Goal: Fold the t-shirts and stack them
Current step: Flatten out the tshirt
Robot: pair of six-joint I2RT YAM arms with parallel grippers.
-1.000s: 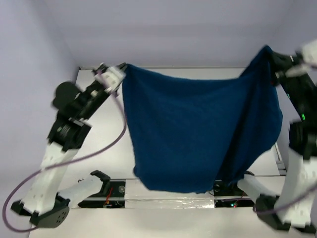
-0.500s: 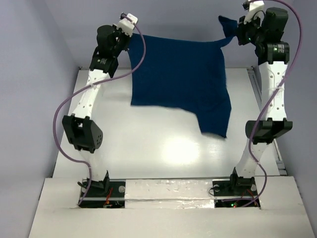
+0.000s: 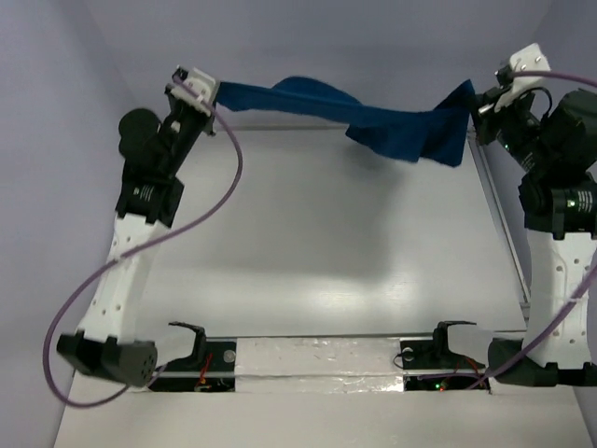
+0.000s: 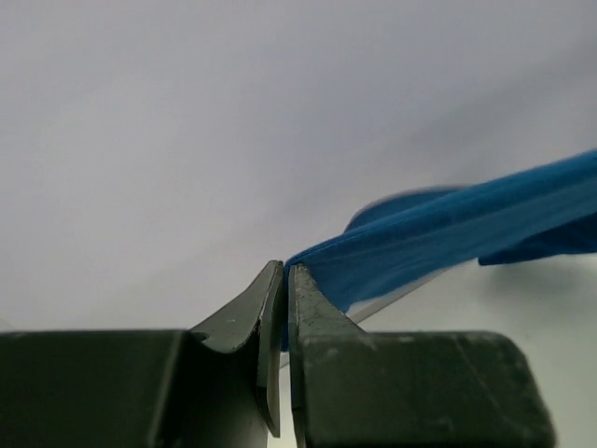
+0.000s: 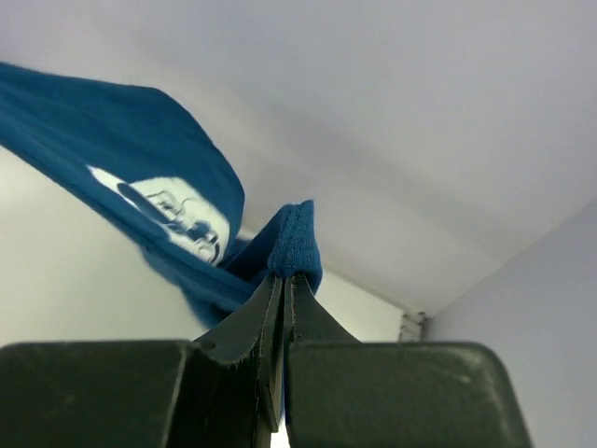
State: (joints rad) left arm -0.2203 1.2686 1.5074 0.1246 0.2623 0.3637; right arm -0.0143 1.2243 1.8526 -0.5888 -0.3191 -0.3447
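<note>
Top external: we note the t-shirt (image 3: 373, 119) strung above the table (image 3: 326, 243), left gripper (image 3: 216, 91) and right gripper (image 3: 476, 105) clenched on thin edges; a slipped pinch may drop it crumpled.

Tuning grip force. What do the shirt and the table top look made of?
T-shirt: soft knit cloth, probably cotton jersey, matte blue; it sags and creases as it hangs, and the pinched edge shows fine knit texture. Table: hard, smooth white board, faint sheen; laminate or painted, cannot tell.
</note>
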